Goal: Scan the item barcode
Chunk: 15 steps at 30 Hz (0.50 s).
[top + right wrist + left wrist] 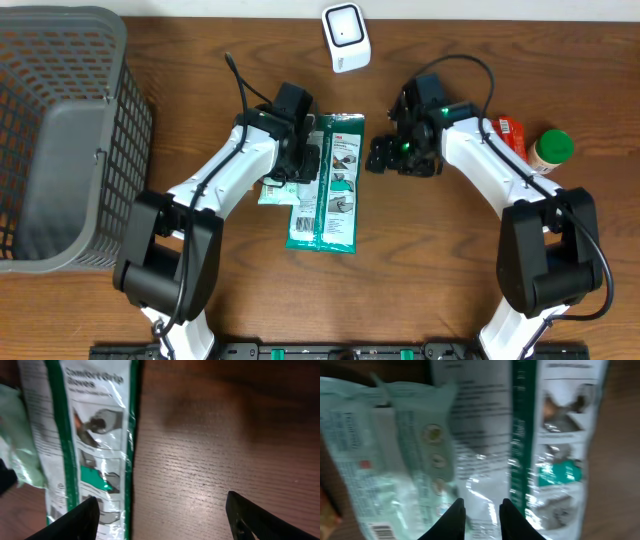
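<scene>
My left fingers [454, 520] had drawn nearly together over the glove package [335, 205]; whether they gripped it, I couldn't tell. My right gripper [160, 510] gaped empty just right of it. The package lay flat, its long axis pointing at the scanner [345, 37] beyond its far end, my left arm nearer.

The left arm [215, 180] and the right arm [490, 165] are both wearing smooth white shells over their long links, with bulky black housings sitting at the joints. A thin black left cable [238, 85] is trailing from the left arm's wrist, and a black right cable [470, 65] is looping above the right arm's wrist. A small green light [405, 148] is glowing on the right arm's black wrist block. The left fingers [455, 520] are showing as slim matte-black blades, the right fingers [75, 522] as broader black wedges.
</scene>
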Tool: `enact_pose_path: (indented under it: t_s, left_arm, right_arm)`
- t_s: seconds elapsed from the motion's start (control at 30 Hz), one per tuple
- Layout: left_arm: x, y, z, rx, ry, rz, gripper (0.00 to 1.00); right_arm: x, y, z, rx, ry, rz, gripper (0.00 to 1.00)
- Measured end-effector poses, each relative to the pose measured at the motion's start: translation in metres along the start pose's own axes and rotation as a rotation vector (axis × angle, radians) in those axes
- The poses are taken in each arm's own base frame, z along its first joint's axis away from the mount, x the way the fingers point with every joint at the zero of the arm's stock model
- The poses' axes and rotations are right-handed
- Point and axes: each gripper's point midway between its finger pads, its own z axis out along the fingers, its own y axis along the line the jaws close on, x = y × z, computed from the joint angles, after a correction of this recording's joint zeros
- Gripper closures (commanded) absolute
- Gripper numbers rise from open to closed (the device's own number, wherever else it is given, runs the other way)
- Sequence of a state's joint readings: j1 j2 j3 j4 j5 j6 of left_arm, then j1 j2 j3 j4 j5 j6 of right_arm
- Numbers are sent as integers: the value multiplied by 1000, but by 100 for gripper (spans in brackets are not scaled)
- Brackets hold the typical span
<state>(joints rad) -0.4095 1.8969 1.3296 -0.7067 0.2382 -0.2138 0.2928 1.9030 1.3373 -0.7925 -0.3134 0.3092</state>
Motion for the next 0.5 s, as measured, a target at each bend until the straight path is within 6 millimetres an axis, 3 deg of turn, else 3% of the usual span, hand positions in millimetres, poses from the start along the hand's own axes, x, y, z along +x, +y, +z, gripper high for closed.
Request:
enact_pose_path:
  t_s: [0.27, 0.33, 0.5]
  left_arm:
    - [-14, 21, 2, -126, -65, 3, 75]
    - [-21, 24, 1, -147, -92, 5, 79]
    - [-22, 14, 3, -90, -93, -9, 87]
  right_arm:
    - [7, -4, 11, -4, 6, -1, 22]
    - [7, -4, 11, -7, 5, -1, 22]
    - [7, -3, 11, -8, 5, -4, 21]
